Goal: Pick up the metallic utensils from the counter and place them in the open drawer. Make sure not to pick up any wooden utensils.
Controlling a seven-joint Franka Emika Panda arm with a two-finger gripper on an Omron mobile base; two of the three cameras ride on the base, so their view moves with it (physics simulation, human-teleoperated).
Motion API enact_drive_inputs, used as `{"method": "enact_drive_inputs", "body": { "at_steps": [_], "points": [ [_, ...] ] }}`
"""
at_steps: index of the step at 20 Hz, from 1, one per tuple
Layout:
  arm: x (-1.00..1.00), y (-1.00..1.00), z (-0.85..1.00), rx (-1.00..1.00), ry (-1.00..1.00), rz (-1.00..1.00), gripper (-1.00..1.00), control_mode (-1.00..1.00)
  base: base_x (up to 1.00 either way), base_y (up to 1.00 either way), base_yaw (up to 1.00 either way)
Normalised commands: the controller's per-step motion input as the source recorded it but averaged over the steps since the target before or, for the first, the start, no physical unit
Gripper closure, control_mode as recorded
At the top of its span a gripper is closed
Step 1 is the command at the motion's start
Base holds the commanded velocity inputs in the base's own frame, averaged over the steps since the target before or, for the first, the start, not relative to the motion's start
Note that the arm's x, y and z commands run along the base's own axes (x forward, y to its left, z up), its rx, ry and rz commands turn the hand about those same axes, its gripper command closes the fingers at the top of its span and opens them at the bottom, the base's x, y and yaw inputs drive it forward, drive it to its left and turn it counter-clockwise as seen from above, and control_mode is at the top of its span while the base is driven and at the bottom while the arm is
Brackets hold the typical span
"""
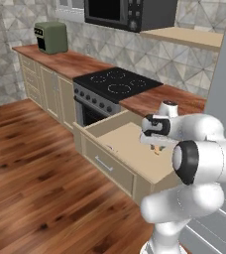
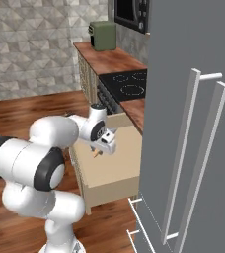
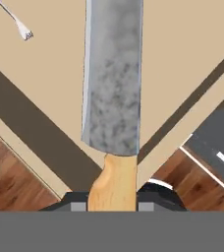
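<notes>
Beige drawer floor lies beyond my fingers (image 3: 113, 199), which are clamped on the knife (image 3: 113, 88) by its handle. Its blade extends roughly flat over the open drawer (image 1: 127, 144) (fork (image 3: 16, 22) already inside), so release lands it there.

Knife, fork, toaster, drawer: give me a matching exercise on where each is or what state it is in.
Things:
1. knife
2. fork
3. toaster
4. drawer

States:
A. pulled open below the counter
B. lying on the drawer floor
C. held in the gripper
D. standing at the counter's far end

Pairs: 1-C, 2-B, 3-D, 4-A
</notes>
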Motion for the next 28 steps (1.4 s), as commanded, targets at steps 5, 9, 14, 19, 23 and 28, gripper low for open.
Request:
{"method": "enact_drive_inputs", "body": {
  "at_steps": [5,9,14,19,23,28],
  "points": [
    [1.0,-0.01,-0.47,-0.03,0.24,0.28,1.0,-1.0,0.0,0.0,0.0],
    [0.66,0.0,-0.44,-0.03,0.14,0.28,1.0,-1.0,0.0,0.0,0.0],
    [0.11,-0.06,-0.47,0.0,0.06,0.15,1.0,-1.0,0.0,0.0,0.0],
    [0.4,-0.09,-0.84,0.0,0.0,0.16,1.0,-1.0,0.0,0.0,0.0],
    [0.44,0.0,-0.81,0.0,0.0,0.16,1.0,-1.0,0.0,0.0,0.0],
    [0.33,0.0,-0.89,0.0,-0.01,0.17,1.0,-1.0,0.0,0.0,0.0]
  ]
}}
